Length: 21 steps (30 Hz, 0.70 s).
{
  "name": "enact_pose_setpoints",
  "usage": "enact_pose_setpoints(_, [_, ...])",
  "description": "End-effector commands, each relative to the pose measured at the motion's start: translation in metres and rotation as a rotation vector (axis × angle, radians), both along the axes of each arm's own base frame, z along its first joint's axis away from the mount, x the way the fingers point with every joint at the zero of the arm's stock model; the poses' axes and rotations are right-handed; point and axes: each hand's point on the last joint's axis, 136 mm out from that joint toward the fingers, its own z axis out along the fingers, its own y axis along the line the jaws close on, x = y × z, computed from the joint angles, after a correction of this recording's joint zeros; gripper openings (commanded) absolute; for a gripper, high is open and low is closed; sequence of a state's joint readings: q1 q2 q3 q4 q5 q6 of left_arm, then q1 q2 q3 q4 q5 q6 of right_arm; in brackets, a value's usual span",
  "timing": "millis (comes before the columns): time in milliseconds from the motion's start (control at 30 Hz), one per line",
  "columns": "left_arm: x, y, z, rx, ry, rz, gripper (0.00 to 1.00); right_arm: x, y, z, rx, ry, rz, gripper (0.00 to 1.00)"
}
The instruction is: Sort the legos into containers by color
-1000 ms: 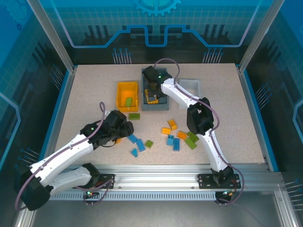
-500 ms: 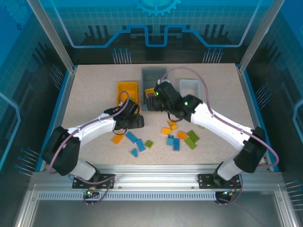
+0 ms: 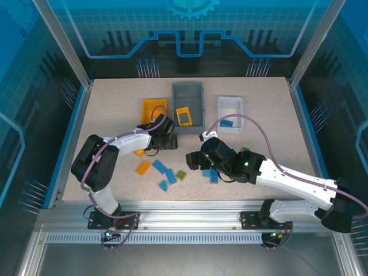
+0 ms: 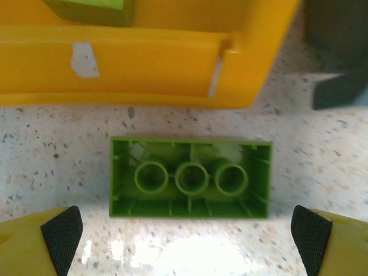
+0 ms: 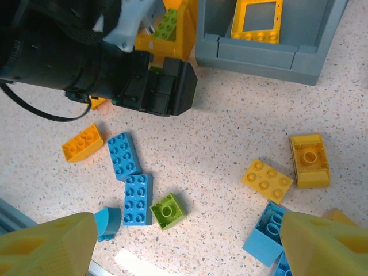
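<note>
Green brick [image 4: 190,177] lies studs-down, long axis parallel to yellow bin [image 4: 144,63].

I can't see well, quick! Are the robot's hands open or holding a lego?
Left gripper: open, empty, above an upside-down green lego.
Right gripper: open, holding nothing.
</note>
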<state>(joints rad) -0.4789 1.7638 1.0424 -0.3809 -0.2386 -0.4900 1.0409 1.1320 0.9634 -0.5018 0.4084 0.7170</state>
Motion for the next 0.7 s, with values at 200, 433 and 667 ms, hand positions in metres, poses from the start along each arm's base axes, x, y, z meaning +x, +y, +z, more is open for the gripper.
enact_pose_setpoints(200, [0.029, -0.002, 0.0, 0.008, -0.054, -0.018, 0.82, -0.006, -0.01, 0.0, 0.012, 0.009, -0.037, 0.83])
enact_pose_setpoints(433, [0.026, -0.004, 0.002, -0.011, -0.065, -0.036, 0.61, -0.007, -0.01, -0.003, 0.016, 0.015, -0.043, 0.82])
enact_pose_setpoints(667, [-0.016, 0.0, 0.04, -0.063, -0.108, -0.026, 0.52, -0.003, -0.01, 0.006, 0.027, -0.025, -0.04, 0.81])
